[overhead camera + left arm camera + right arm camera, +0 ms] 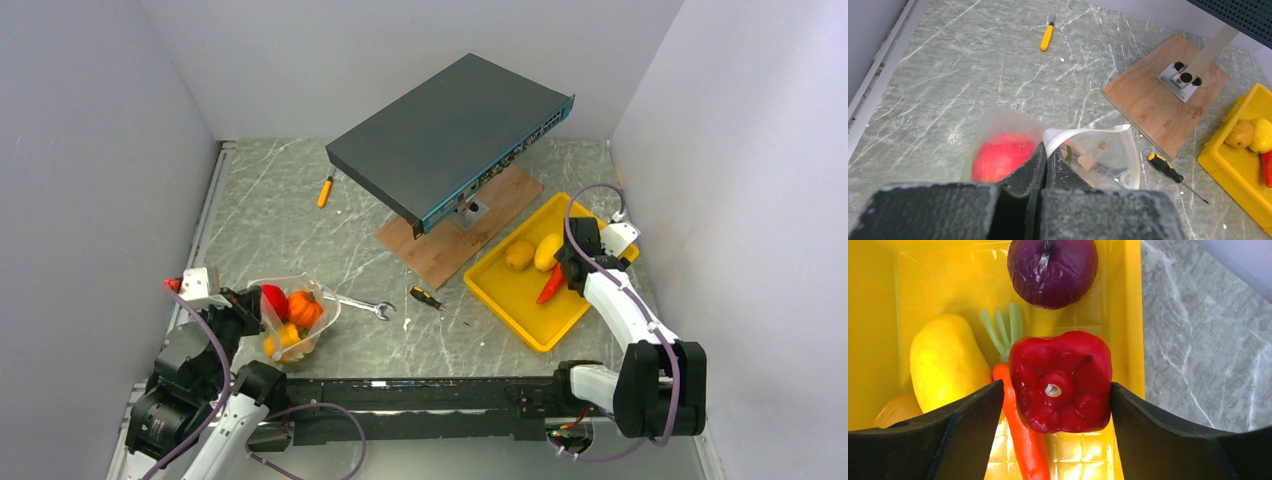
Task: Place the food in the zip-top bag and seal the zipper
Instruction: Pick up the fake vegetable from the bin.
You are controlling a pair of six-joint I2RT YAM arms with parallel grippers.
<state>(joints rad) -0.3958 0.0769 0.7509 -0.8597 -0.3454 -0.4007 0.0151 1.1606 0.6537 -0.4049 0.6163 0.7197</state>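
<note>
My left gripper (250, 303) is shut on the whitish zipper strip (1083, 132) of the clear bag (297, 318), holding its mouth open; in the left wrist view the gripper (1045, 147) pinches the strip's left end. The bag holds a red vegetable (1003, 157), an orange pumpkin (304, 308) and a yellow piece (285, 340). My right gripper (1055, 386) is open, low in the yellow tray (1128, 315), straddling a red pepper (1060, 382). Its right finger touches the pepper. A carrot (1020, 440), a yellow vegetable (948, 362), a purple onion (1053, 270) and a potato (893, 410) lie around it.
A silver wrench (365, 305) and a yellow-handled screwdriver (425, 297) lie between bag and tray. Another screwdriver (324, 190) lies at the back left. A dark network switch (450, 135) stands on a post over a wooden board (470, 235). White walls close in on three sides.
</note>
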